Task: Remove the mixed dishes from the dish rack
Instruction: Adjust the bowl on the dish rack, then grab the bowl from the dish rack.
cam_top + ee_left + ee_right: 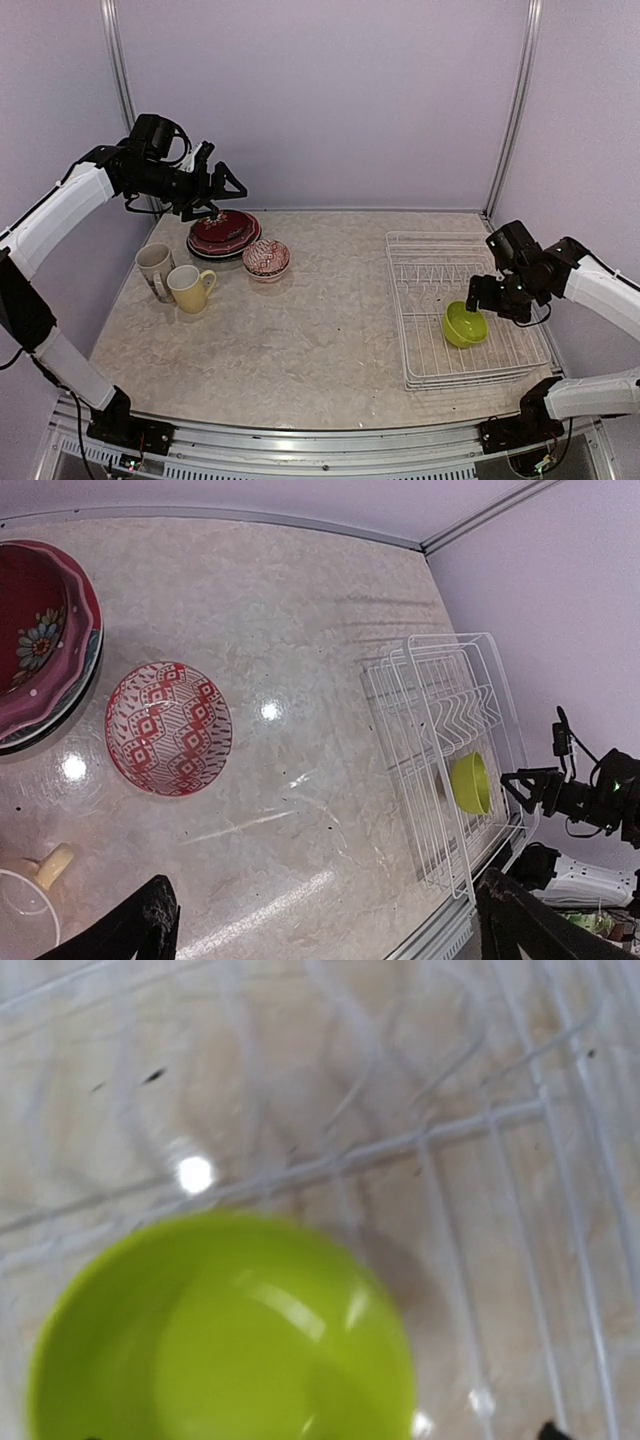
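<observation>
Feeds from all three cameras showed me one dish in the dish rack (430, 250), which stood on the right side of the tabletop (330, 330). That dish was the lime-green bowl (465, 325). It sat in the near part of the rack, about midway between its left and right sides, and looked somewhat tipped on the wires, with its hollow facing up. The right claw (482, 296) hung just above the far rim of that bowl. From the left wrist camera its jaws looked spread apart, and I saw nothing caught between them. My right wrist camera was blurred: it showed the green bowl low in the view over the white wires, and a dark fingertip barely entered at the bottom edge. Whether the claw touched the rim I could not tell. On the far left, the left claw (220, 175) was raised well above the tabletop, over a stack of plates (224, 233) whose top dish was dark red. Its fingers (150, 920) stood wide apart at the two lower corners of its own camera view and held nothing. Just to the right of the stack sat the red-patterned bowl (266, 258), upright. Nearer to me on the left stood the cream mug (154, 268), with the yellow mug (190, 288) just beside it on its right.
</observation>
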Controlling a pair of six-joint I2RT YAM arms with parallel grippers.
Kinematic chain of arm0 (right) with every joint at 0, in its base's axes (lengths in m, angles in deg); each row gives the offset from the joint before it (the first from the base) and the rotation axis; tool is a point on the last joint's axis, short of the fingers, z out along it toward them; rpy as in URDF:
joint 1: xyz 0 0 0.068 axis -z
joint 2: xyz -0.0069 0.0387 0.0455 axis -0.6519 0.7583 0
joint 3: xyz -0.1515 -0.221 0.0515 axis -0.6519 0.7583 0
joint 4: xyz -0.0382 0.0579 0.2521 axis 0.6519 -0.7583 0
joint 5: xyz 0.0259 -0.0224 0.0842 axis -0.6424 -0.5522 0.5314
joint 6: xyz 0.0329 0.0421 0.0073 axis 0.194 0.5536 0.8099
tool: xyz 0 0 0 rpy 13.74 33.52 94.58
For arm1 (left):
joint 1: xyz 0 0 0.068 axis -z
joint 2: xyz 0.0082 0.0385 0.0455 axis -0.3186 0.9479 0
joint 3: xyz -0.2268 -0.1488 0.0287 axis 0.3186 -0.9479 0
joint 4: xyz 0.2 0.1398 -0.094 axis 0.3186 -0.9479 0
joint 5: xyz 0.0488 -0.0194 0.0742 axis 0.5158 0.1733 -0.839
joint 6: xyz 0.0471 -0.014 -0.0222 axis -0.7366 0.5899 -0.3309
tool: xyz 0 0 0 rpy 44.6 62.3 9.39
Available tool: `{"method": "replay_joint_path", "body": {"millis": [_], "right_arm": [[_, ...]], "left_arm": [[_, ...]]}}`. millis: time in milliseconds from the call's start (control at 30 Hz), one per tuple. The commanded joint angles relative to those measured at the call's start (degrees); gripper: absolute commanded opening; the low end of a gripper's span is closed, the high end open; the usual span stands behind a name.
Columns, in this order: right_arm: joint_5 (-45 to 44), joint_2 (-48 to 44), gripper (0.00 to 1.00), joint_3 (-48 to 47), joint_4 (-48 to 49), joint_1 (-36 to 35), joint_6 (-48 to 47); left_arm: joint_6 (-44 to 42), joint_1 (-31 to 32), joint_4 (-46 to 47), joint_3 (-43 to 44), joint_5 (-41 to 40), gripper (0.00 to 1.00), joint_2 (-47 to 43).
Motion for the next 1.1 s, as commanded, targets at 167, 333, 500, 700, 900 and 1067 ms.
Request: {"method": "replay_joint_path", "body": {"millis": [167, 333, 500, 700, 900, 1067], "right_arm": [[6.6, 6.8, 0.8, 8.6, 13.6, 12.2, -8.5], [10.0, 11.5, 0.75, 10.6, 18.5, 13.0, -8.0], [13.5, 14.7, 0.59, 12.8, 23.6, 13.0, -6.9], [15.1, 13.0, 0.35, 14.6, 25.5, 13.0, -5.7], [14.7, 6.8, 0.13, 17.0, 26.2, 12.7, -3.7], [13.2, 3.6, 0.03, 15.3, 21.9, 12.4, -4.0]], "left_arm": [[-0.4, -0.6, 1.7, -1.2, 2.1, 0.99, -1.2], [0.9, -2.0, 3.5, -2.2, 6.4, 0.99, -1.0], [1.2, -2.7, 3.5, -2.3, 6.9, 0.99, -0.5], [0.9, -2.7, 3.9, -2.9, 6.7, 0.99, -0.4], [1.3, -2.6, 5.5, -4.1, 8.1, 0.99, -1.9], [1.6, -2.8, 3.9, -2.9, 8.9, 0.99, 0.0]]}}
